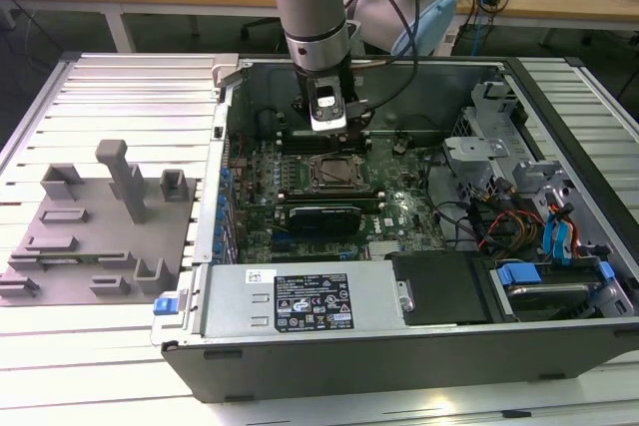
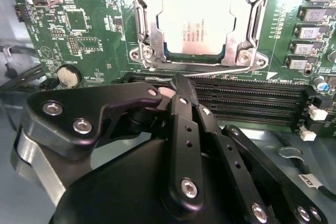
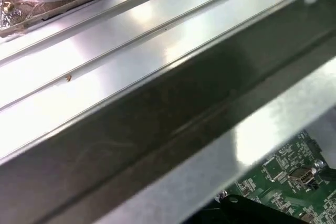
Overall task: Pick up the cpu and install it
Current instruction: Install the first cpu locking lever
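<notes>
Fingers (image 2: 176, 85) clenched together on nothing, hovering just beside the socket (image 2: 197, 22) where the cpu (image 2: 194, 22) already sits flat inside its metal frame, so I'd judge a straight, gentle touch best, never nudging that chip askew.

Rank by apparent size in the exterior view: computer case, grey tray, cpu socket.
1. computer case
2. grey tray
3. cpu socket

No close calls here; each looks clearly smaller than the one above it.
</notes>
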You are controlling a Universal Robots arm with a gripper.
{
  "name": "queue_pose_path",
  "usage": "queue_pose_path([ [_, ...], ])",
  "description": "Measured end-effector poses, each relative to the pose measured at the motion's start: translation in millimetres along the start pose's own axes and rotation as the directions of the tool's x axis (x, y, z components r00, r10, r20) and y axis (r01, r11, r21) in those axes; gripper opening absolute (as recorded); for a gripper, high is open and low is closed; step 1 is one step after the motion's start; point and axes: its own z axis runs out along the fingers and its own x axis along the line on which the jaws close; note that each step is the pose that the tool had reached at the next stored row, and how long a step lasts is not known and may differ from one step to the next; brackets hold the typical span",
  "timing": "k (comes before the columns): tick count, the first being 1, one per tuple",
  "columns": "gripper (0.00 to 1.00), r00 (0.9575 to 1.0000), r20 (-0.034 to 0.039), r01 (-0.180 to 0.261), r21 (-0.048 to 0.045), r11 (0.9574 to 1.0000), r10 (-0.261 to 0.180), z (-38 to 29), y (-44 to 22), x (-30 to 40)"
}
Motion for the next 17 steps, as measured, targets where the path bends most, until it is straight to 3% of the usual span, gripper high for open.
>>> queue_pose_path([
  [5, 0.11, 0.9997, 0.0245, 0.002, -0.0154, 0.9999, -0.002, -1.0, -1.3, 4.7],
  [17, 0.11, 0.9991, 0.0415, 0.004, -0.0242, 0.9997, -0.003, -1.0, -2.1, 8.7],
])
